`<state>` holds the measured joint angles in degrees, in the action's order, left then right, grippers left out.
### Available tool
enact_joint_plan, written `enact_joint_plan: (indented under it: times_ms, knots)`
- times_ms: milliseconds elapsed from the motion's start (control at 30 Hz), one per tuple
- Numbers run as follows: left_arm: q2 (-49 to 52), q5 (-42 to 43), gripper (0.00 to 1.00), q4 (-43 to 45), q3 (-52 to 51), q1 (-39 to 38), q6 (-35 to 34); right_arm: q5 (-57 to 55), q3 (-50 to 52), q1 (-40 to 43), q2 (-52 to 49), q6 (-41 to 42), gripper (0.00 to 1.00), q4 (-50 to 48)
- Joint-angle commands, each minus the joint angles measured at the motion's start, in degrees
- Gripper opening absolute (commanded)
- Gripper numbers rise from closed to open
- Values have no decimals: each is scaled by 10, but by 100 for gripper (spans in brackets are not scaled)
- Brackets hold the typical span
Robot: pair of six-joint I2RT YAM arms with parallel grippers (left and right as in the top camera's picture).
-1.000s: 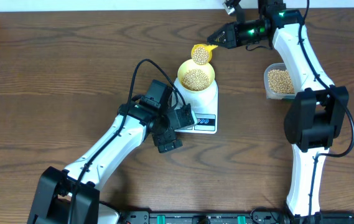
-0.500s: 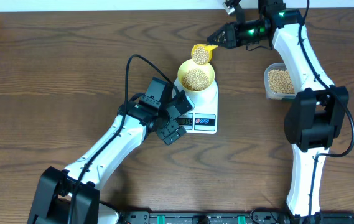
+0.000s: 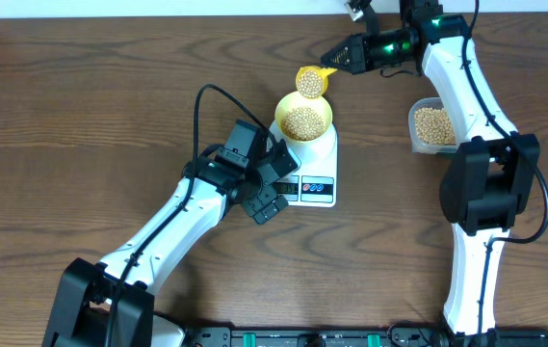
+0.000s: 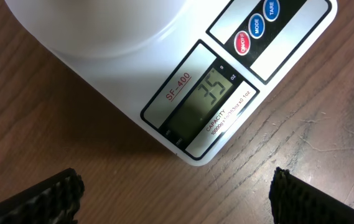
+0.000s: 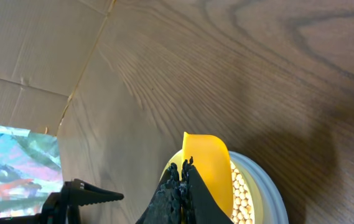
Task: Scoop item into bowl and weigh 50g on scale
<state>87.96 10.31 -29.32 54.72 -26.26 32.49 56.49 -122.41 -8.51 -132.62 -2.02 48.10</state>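
Observation:
The white scale (image 3: 320,166) carries the pale yellow bowl (image 3: 328,115), which holds a heap of tan beans (image 3: 302,122). Just behind the bowl hangs a yellow scoop (image 3: 311,82) with beans in it, my right gripper (image 3: 337,60) shut on its handle. In the right wrist view the scoop (image 5: 209,167) hangs over the bowl's beans (image 5: 244,200), below the shut right gripper (image 5: 186,174). My left gripper (image 3: 272,189) stands open at the scale's front left corner. The left wrist view shows the scale's display (image 4: 205,99) reading 35, and bare wood between the left gripper's (image 4: 177,199) fingertips (image 4: 46,196).
A clear plastic tub (image 3: 414,135) with more beans stands to the right of the scale, beside my right arm. Red and blue buttons (image 4: 256,26) sit next to the display. Cardboard (image 5: 33,56) borders the table's left side.
My left gripper turned and edged forward at the scale's front corner, then stopped. The right arm and the scoop have stayed where they were.

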Motion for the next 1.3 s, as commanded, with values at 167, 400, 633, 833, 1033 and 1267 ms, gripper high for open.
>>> enact_joint_plan:
  times_ms: [167, 400, 633, 833, 1033, 1267]
  knots:
    - [-2, -5, 98, 3, -1, 2, -6, 4, -7, -4, 12, 3, 1, -14]
    - [-2, -5, 98, -1, -1, 2, 26, 4, -6, -4, 12, 3, 1, -15]
    - [-2, 40, 98, -2, -1, 2, 43, 4, -6, -3, 12, 2, 1, -16]
    - [-2, 42, 98, -4, -1, 19, 48, 4, -6, -3, 12, 2, 1, -16]
    - [-2, 60, 98, -2, -1, 27, 48, 4, -7, -3, 12, 1, 1, -16]
    - [-2, 103, 98, -24, -1, 27, 96, 3, -6, -3, 12, -8, 1, -16]
